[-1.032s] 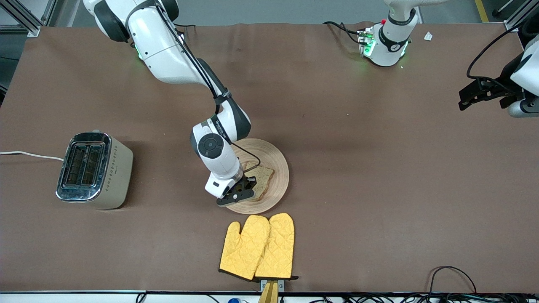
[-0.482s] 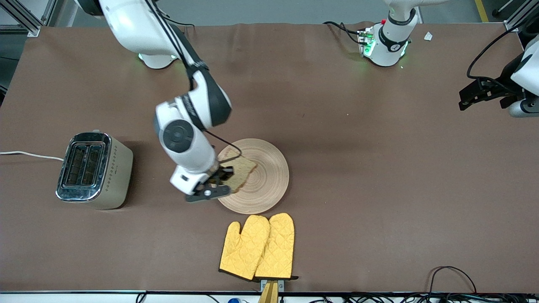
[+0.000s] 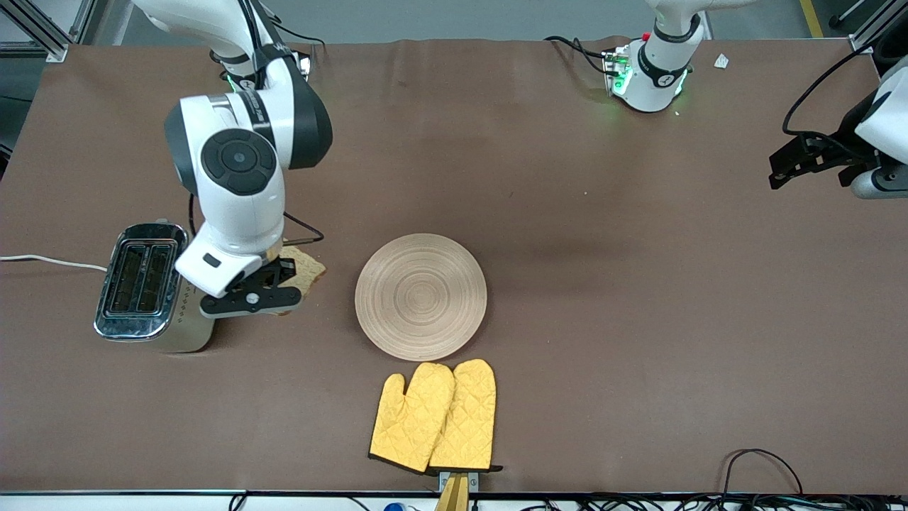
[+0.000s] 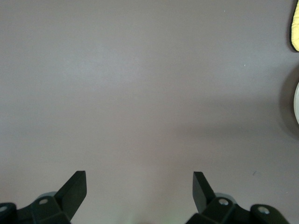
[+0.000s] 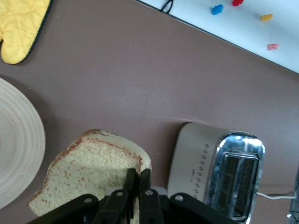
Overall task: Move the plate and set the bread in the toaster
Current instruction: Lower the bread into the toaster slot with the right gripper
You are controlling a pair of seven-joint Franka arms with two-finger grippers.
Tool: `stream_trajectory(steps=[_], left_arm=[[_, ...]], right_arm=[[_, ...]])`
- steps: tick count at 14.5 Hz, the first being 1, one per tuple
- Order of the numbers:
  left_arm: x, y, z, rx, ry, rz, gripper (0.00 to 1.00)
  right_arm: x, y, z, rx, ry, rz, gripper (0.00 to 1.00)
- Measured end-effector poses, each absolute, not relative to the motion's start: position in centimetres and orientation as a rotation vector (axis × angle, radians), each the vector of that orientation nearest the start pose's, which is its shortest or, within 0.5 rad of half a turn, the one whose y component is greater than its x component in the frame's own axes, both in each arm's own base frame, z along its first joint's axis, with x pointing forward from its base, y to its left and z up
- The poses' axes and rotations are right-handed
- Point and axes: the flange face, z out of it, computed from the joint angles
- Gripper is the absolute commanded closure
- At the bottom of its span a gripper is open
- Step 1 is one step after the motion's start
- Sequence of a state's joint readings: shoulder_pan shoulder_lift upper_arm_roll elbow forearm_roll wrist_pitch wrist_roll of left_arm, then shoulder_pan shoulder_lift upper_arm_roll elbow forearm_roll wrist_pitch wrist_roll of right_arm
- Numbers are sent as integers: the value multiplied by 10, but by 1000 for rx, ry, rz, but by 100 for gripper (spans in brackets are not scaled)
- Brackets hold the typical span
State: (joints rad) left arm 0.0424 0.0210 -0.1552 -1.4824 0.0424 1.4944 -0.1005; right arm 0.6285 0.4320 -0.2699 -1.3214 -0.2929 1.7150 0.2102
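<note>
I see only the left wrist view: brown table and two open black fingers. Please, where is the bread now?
Observer: The right gripper is shut on the bread, in the air beside the toaster.
Operator: Is something already in the toaster slots?
Observer: No, both slots look empty in the front view.
Operator: And the plate, does it have something on it?
Observer: The plate is bare; yellow oven mitts lie nearer the front camera than it.
Operator: Where is my left gripper?
Observer: The left gripper waits open at the left arm's end of the table.
</note>
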Motion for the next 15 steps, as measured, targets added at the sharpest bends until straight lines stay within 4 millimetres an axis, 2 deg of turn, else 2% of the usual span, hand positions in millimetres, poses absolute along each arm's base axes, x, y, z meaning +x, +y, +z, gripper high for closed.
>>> stream_trajectory(steps=[2, 4, 5, 7, 11, 13, 15], left_arm=[[551, -59, 648, -3119, 19, 9, 0], [550, -60, 648, -3126, 20, 11, 0], [550, -60, 647, -3127, 20, 12, 0], [551, -62, 646, -3128, 24, 18, 0], [551, -65, 643, -3128, 33, 23, 0], [551, -65, 642, -3128, 34, 26, 0], [552, -65, 641, -3128, 36, 28, 0]], right_arm=[[636, 223, 522, -3561, -337, -189, 100], [635, 190, 534, -3713, -278, -174, 100], [634, 179, 536, -3790, -188, -167, 100], [629, 167, 531, -3888, 166, -193, 99], [622, 156, 504, -3855, 973, -444, 96], [626, 142, 492, -3798, 1233, -547, 95], [634, 120, 484, -3774, 1395, -611, 100]])
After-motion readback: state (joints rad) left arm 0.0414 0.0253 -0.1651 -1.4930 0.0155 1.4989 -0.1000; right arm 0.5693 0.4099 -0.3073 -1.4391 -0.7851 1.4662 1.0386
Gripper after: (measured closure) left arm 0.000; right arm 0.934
